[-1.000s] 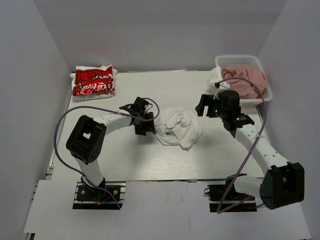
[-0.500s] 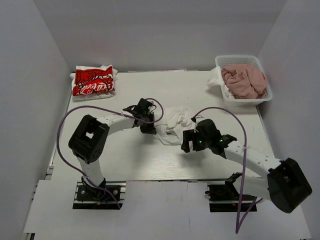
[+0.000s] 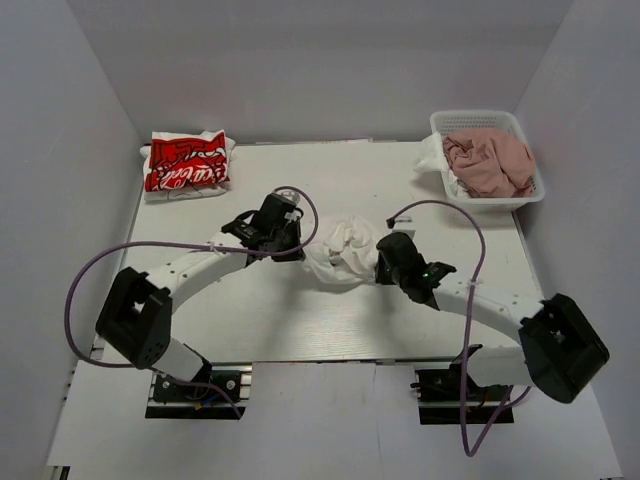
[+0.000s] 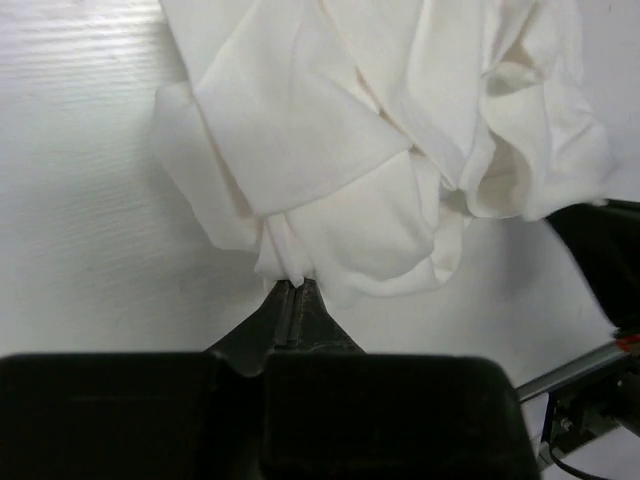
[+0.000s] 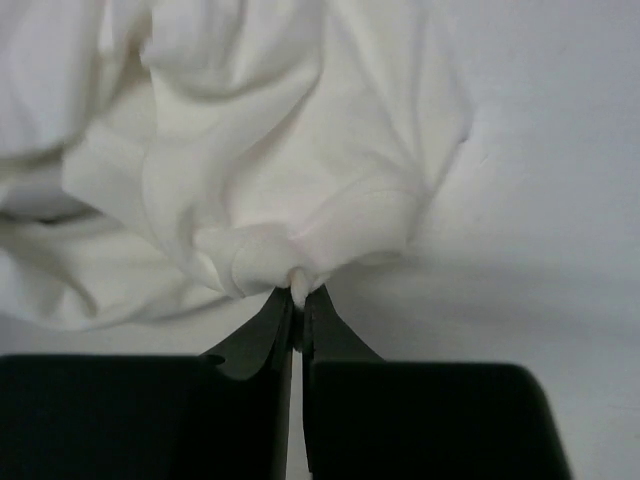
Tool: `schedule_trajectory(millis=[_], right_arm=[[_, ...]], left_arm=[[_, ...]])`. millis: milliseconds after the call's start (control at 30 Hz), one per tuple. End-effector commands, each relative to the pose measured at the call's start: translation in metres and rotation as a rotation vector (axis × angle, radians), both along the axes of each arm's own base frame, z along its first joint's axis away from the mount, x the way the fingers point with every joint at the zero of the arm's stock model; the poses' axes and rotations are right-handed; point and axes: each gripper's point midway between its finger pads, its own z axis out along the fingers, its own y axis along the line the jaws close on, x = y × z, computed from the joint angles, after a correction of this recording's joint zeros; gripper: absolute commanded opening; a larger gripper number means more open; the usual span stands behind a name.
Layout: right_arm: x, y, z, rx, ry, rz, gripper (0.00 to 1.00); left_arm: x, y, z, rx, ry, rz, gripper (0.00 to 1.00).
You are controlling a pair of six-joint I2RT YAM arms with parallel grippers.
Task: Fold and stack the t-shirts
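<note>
Bright even overhead light, soft shadows, sharp overview, blurred wrist foregrounds

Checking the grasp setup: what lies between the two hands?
Only the crumpled white shirt, pinched at opposite sides by the left hand and right hand; the top view shows it.

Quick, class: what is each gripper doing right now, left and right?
Left gripper: closed, pinching an edge of the crumpled white t-shirt.
Right gripper: closed, pinching a fold of the same white t-shirt.
</note>
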Motion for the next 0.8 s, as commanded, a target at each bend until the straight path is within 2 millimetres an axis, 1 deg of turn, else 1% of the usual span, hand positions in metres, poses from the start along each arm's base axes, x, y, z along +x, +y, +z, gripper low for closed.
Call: schedule_trajectory(millis=[0, 33, 67, 100, 133, 167, 200, 233, 267, 300, 333, 367, 400, 433, 467, 500, 533, 567, 600, 633, 667, 700, 733, 767], right_arm=[[0.043, -0.021, 0.103, 0.066, -0.303, -0.213, 0.0], [0.048, -0.024, 0.13, 0.088, -0.351, -0.242, 0.0], [0.048, -0.032, 0.151, 0.108, -0.397, -0.27, 0.0], [0.047, -0.056, 0.167, 0.072, -0.446, -0.368, 0.0], [0.047, -0.062, 0.205, 0.13, -0.511, -0.406, 0.0], [0.046, -0.069, 0.218, 0.138, -0.538, -0.432, 0.0], [0.043, -0.085, 0.235, 0.136, -0.589, -0.495, 0.0], [0.038, -0.093, 0.268, 0.179, -0.646, -0.514, 0.0], [0.035, -0.102, 0.279, 0.167, -0.675, -0.538, 0.0], [0.026, -0.115, 0.304, 0.202, -0.722, -0.573, 0.0], [0.021, -0.125, 0.32, 0.198, -0.75, -0.601, 0.0], [0.017, -0.13, 0.325, 0.205, -0.754, -0.615, 0.0], [0.012, -0.135, 0.336, 0.218, -0.771, -0.62, 0.0], [-0.001, -0.144, 0.349, 0.267, -0.801, -0.62, 0.0], [-0.004, -0.147, 0.356, 0.29, -0.822, -0.617, 0.0], [-0.012, -0.151, 0.364, 0.308, -0.848, -0.593, 0.0], [-0.018, -0.15, 0.369, 0.339, -0.858, -0.559, 0.0], [-0.022, -0.152, 0.371, 0.345, -0.861, -0.552, 0.0], [-0.023, -0.152, 0.369, 0.351, -0.854, -0.555, 0.0], [-0.023, -0.153, 0.361, 0.321, -0.834, -0.555, 0.0], [-0.017, -0.149, 0.351, 0.294, -0.811, -0.556, 0.0], [-0.015, -0.153, 0.344, 0.271, -0.799, -0.588, 0.0], [-0.013, -0.156, 0.331, 0.237, -0.772, -0.624, 0.0], [-0.006, -0.155, 0.313, 0.192, -0.73, -0.661, 0.0]], left_arm=[[0.022, 0.025, 0.077, 0.038, -0.201, 0.123, 0.0], [0.025, 0.033, 0.087, 0.052, -0.221, 0.171, 0.0], [0.023, 0.044, 0.109, 0.06, -0.251, 0.211, 0.0], [0.027, 0.058, 0.121, 0.094, -0.292, 0.28, 0.0], [0.029, 0.065, 0.141, 0.08, -0.325, 0.323, 0.0], [0.026, 0.08, 0.15, 0.118, -0.348, 0.367, 0.0], [0.022, 0.089, 0.17, 0.096, -0.385, 0.402, 0.0], [0.02, 0.096, 0.19, 0.076, -0.42, 0.437, 0.0], [0.015, 0.111, 0.2, 0.105, -0.444, 0.48, 0.0], [0.01, 0.119, 0.212, 0.096, -0.464, 0.508, 0.0], [0.001, 0.129, 0.235, 0.056, -0.507, 0.541, 0.0], [-0.007, 0.138, 0.243, 0.055, -0.52, 0.555, 0.0], [-0.013, 0.142, 0.255, 0.023, -0.538, 0.567, 0.0], [-0.019, 0.145, 0.266, -0.013, -0.559, 0.567, 0.0], [-0.035, 0.153, 0.282, -0.07, -0.597, 0.554, 0.0], [-0.041, 0.155, 0.296, -0.116, -0.633, 0.549, 0.0], [-0.045, 0.158, 0.294, -0.127, -0.642, 0.552, 0.0], [-0.05, 0.161, 0.296, -0.149, -0.66, 0.556, 0.0], [-0.053, 0.166, 0.295, -0.168, -0.678, 0.569, 0.0], [-0.052, 0.165, 0.289, -0.156, -0.669, 0.567, 0.0], [-0.051, 0.163, 0.284, -0.152, -0.659, 0.557, 0.0], [-0.047, 0.158, 0.279, -0.141, -0.642, 0.544, 0.0], [-0.035, 0.149, 0.259, -0.079, -0.59, 0.531, 0.0], [-0.029, 0.144, 0.25, -0.052, -0.568, 0.525, 0.0]])
